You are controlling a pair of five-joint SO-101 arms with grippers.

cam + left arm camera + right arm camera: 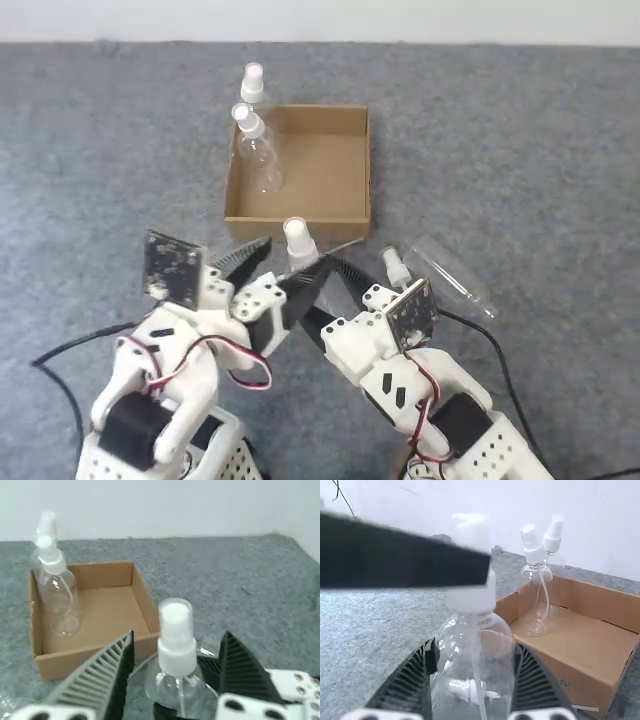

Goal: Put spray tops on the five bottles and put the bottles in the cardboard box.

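The right tool (475, 674) is clamped on the round belly of a clear bottle (472, 645), and its ribbed black jaws press the sides and hold it upright. The plastic is thin, glossy and slick, so a grip low on the widest part is the safer one, and squeezing harder would likely dent it.

Just above that grip, the left tool (178, 637) stands wide, one serrated jaw on each side of the white spray top (175, 625) with a gap on both sides. The top looks seated on the neck, its dip tube hanging down inside. If it needs tightening, I would close on the lower ribbed collar rather than the smooth cap, keep it square to the neck and turn without tipping the bottle.

Beside the right tool, on its outer side, another clear bottle (455, 278) lies flat on the tabletop (520, 150), a grey, felt-like mat. There is a white top at its nearer end, and I cannot tell whether it is screwed on.

Just ahead of both tools is the cardboard box (340, 212), shallow, square and open, with stiff brown walls. A capped bottle (258, 150) stands in its far corner on the left tool's side. Another capped bottle (252, 82) stands inside the box, just in front of the first. To reach the box, the held bottle must be lifted over the near wall.
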